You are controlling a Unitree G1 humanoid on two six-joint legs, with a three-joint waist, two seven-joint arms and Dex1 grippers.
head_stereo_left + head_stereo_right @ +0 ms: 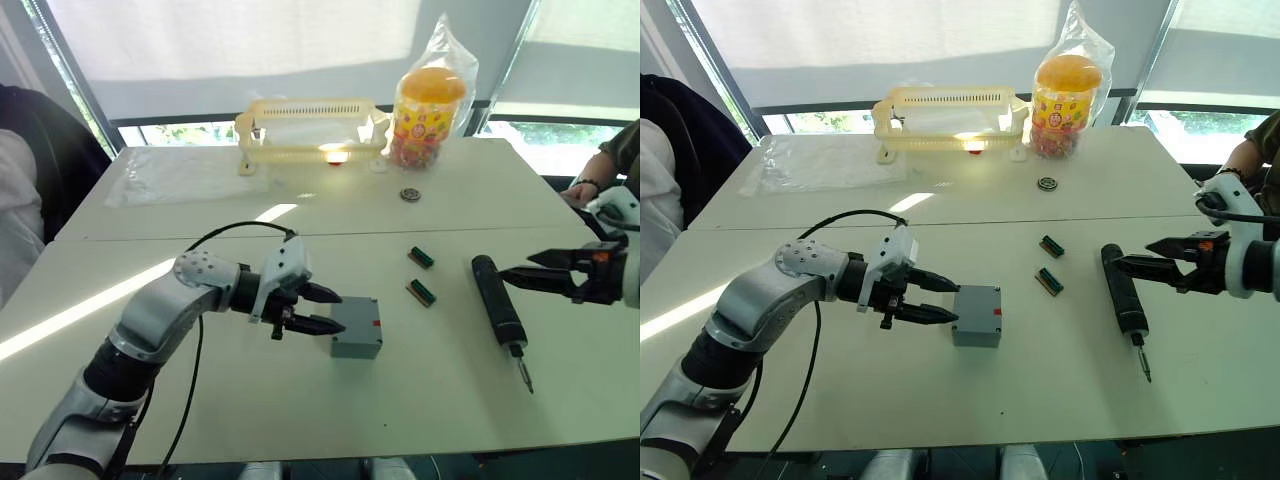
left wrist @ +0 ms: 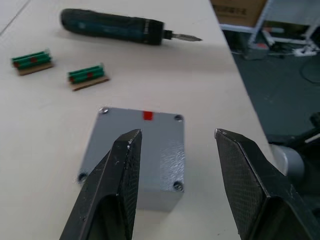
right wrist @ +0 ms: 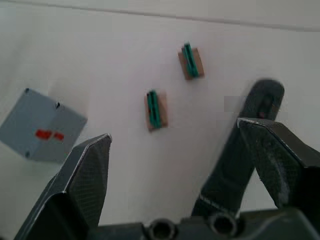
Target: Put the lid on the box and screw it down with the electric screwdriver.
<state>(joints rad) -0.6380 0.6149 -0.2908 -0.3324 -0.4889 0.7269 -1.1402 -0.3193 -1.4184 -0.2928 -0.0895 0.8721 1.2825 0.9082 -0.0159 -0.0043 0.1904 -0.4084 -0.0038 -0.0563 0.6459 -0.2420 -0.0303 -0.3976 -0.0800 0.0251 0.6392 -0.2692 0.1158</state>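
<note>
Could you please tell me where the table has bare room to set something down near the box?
Free: the near table edge in front of the box, and the strip between the box and the electric screwdriver. Crowded: the left gripper sits open at the box's left; two small green parts lie behind-right; the right gripper, open, is at the screwdriver.

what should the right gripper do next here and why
Probably ease the right gripper forward and shut on the black cylindrical electric screwdriver. Its open fingers are still above the table, beside the tool's handle, the grey plastic lid already sits on the square grey box, and the left gripper is open beside it.
</note>
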